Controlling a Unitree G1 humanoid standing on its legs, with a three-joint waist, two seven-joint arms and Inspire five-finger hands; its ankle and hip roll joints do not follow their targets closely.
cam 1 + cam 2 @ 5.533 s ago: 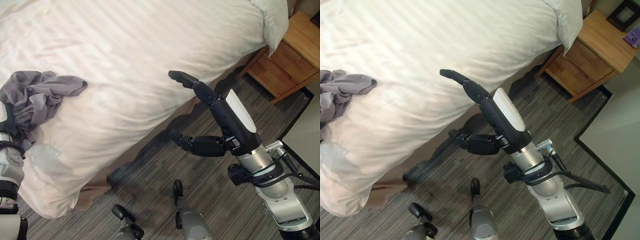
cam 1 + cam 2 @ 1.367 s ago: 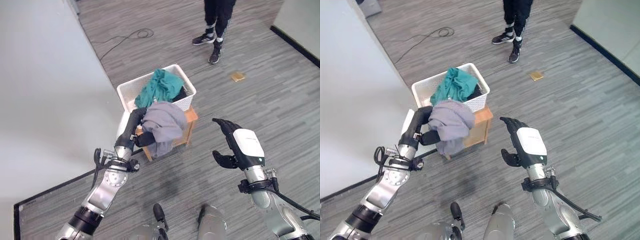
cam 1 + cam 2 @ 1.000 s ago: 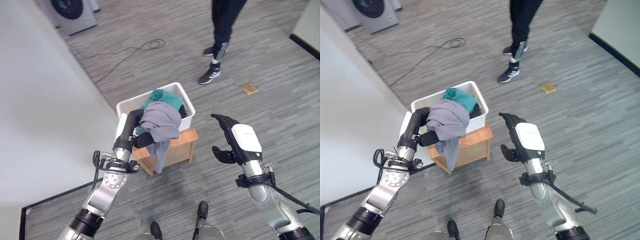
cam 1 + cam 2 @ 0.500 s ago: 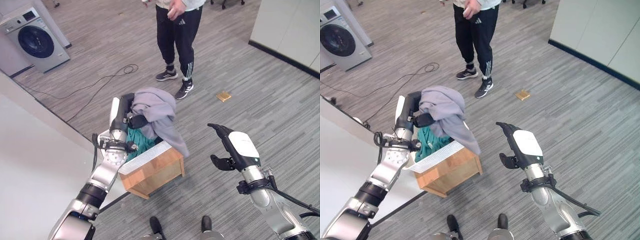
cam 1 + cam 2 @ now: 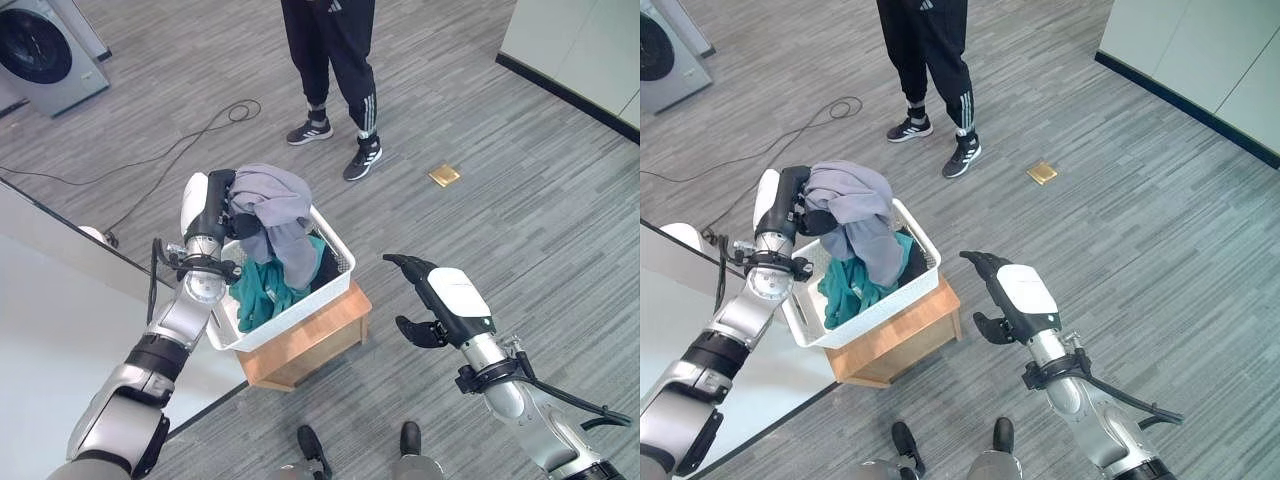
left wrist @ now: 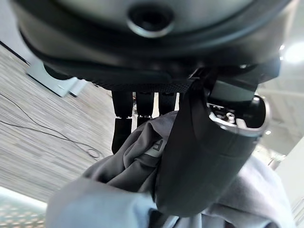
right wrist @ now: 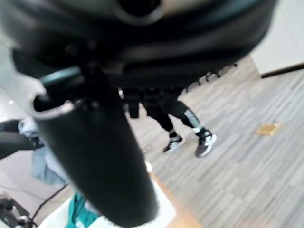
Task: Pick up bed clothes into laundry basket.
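My left hand (image 5: 222,207) is shut on a bunched grey garment (image 5: 272,205), holding it over the white laundry basket (image 5: 338,282); its loose end hangs down into the basket. In the left wrist view the grey cloth (image 6: 128,175) sits pinched between my thumb and fingers. A teal garment (image 5: 262,288) lies inside the basket. The basket rests on a small wooden stand (image 5: 320,330). My right hand (image 5: 440,300) hovers open to the right of the basket, touching nothing.
A person in dark trousers and sneakers (image 5: 330,60) stands just beyond the basket. A white wall panel (image 5: 50,300) runs along the left. A washing machine (image 5: 45,45) stands at the far left. A black cable (image 5: 200,125) and a small brass floor plate (image 5: 444,176) lie on the grey floor.
The camera has swung from the bed to the basket. My left hand has raised the grey garment, whose tail now hangs inside the basket instead of over its front. The right hand stays open.
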